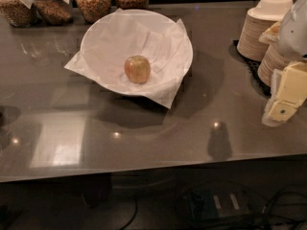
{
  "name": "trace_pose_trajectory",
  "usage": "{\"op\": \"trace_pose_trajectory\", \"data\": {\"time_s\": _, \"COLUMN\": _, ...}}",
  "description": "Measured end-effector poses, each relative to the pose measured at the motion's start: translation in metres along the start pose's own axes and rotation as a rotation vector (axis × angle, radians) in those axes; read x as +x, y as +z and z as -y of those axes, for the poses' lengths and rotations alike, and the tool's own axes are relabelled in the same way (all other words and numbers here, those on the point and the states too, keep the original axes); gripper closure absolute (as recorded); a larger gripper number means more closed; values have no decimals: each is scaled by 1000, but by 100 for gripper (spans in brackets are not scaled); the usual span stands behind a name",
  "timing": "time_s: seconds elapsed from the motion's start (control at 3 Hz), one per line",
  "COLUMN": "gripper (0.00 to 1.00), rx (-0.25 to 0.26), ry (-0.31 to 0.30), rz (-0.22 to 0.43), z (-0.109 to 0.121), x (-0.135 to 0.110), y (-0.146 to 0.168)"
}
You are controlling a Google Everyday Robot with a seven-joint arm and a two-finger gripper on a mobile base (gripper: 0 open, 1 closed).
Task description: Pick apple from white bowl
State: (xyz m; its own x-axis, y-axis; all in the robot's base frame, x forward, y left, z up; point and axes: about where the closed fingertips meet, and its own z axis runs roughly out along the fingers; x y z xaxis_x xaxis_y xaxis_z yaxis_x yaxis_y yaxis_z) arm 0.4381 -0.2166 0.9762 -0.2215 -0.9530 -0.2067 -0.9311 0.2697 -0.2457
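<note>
On the grey table (158, 128) sits the white bowl (103, 37), its paper lining cradling the fruit near the middle. Paper bowl stacks (256, 32) crowd my gripper (283, 102) at the right edge. It is open, and it hangs well apart from the apple (137, 69), with nothing between.

Jars (92, 1) and stacked paper bowls (259, 32) on countertop (144, 128).
</note>
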Motion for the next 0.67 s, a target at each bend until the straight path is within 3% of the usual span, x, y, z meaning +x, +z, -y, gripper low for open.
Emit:
{"op": "trace_pose_trajectory", "data": {"time_s": 0.33, "gripper": 0, "rx": 0, "ry": 0, "rz": 0, "z": 0, "x": 0, "y": 0}}
{"op": "trace_pose_trajectory", "data": {"time_s": 0.67, "gripper": 0, "rx": 12, "ry": 17, "rz": 79, "z": 9, "x": -15, "y": 0}}
